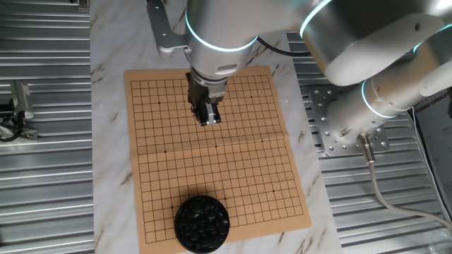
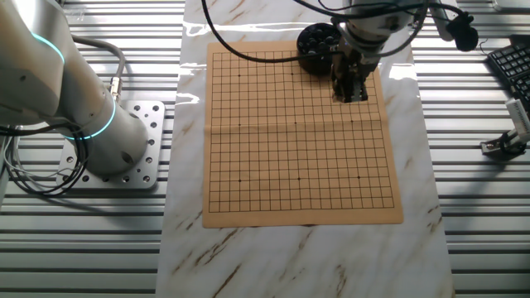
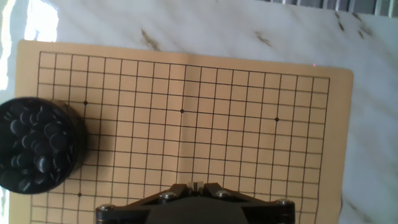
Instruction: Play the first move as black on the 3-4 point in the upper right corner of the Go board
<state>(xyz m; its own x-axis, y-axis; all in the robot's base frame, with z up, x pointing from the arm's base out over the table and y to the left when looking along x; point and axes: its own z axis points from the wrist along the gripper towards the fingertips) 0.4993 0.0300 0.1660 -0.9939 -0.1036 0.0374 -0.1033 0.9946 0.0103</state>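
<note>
One gripper, hanging over the Go board, fingers pointing down at the grid. In one fixed view the fingertips look drawn close together; the hand view shows the fingertips too, close together near the bottom edge. Whether a stone sits between the tips cannot be told from any view.

The other fixed view places the gripper just beside the bowl, over the board's far right part as that camera sees it. One fixed view shows it nearer the opposite end from the bowl; the height of the hand likely skews both.

One board, tan, black grid lines, star dots visible, a crease across its middle. No stone lies on the grid in any view.

One bowl, round, black, standing on the board's edge region. All the views look into it: many black stones heaped inside, too many to count, small, round, glossy, each catching a pale highlight.

One marble-patterned mat under the board, on a ribbed metal table. The other fixed view shows the arm base on its bolted plate and, alone of the views, a keyboard corner at the right.
</note>
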